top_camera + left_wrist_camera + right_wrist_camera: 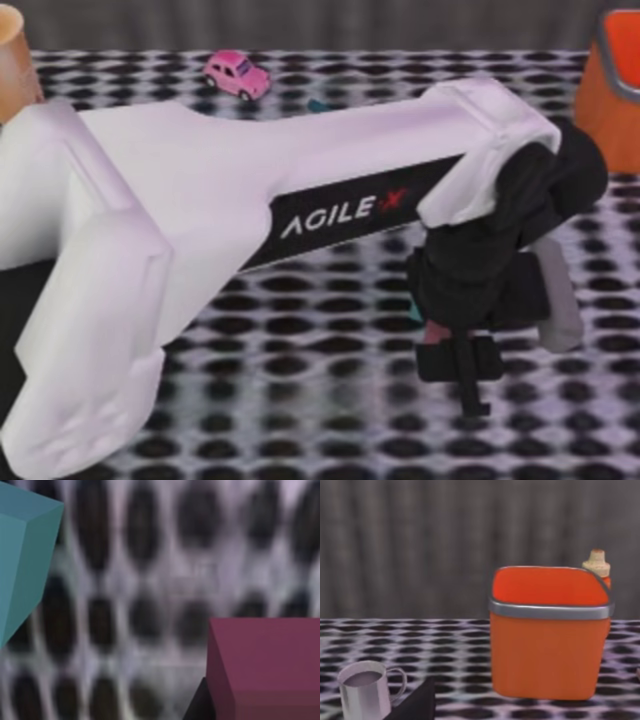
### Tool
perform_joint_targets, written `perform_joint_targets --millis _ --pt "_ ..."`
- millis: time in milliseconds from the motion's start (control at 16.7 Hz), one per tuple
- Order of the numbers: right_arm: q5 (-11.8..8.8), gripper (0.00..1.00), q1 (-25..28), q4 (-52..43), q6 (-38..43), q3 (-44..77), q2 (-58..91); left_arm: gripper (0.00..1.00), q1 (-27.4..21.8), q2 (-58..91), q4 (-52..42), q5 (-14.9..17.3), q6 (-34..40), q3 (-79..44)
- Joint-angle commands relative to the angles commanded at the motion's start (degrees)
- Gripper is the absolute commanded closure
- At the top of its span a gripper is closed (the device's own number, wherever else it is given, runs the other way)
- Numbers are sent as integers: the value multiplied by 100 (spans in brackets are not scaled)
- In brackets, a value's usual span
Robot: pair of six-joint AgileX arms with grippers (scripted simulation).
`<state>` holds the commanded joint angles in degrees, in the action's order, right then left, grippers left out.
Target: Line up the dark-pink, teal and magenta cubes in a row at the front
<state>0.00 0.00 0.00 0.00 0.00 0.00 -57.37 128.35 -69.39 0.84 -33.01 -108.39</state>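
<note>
My left arm reaches across the table to the right of its middle, and its gripper (456, 362) points down at the patterned cloth. In the left wrist view the dull dark-pink cube (265, 665) sits right against one dark finger (201, 705), the gripper shut on it. Only a sliver of this cube (432, 331) shows under the wrist from above. The teal cube (22, 565) stands on the cloth a short way off, and a thin teal edge (415, 312) peeks out beside the wrist. The magenta cube is hidden. My right gripper (480, 715) is parked, out of the top view.
A pink toy car (238, 74) stands at the back. An orange bin (612, 90) stands at the back right, with a cork-topped bottle (596, 562) behind it. A metal mug (365, 692) is near my right gripper. A tan cup (14, 55) is at the back left.
</note>
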Motion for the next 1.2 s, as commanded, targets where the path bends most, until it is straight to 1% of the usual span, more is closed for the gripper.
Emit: perform_joint_targets --millis 300,420,720,1020,1200 --pt "0 0 0 0 0 0 0 100 12 -20 32 6 -17 31" --pt "0 0 0 0 0 0 0 100 6 57 249 4 -15 183" --pt "0 0 0 0 0 0 0 100 -11 416 1215 7 14 773" --pt "0 0 0 0 0 0 0 100 -19 464 1301 5 13 838" --pt "0 0 0 0 0 0 0 77 -19 464 1301 5 13 838"
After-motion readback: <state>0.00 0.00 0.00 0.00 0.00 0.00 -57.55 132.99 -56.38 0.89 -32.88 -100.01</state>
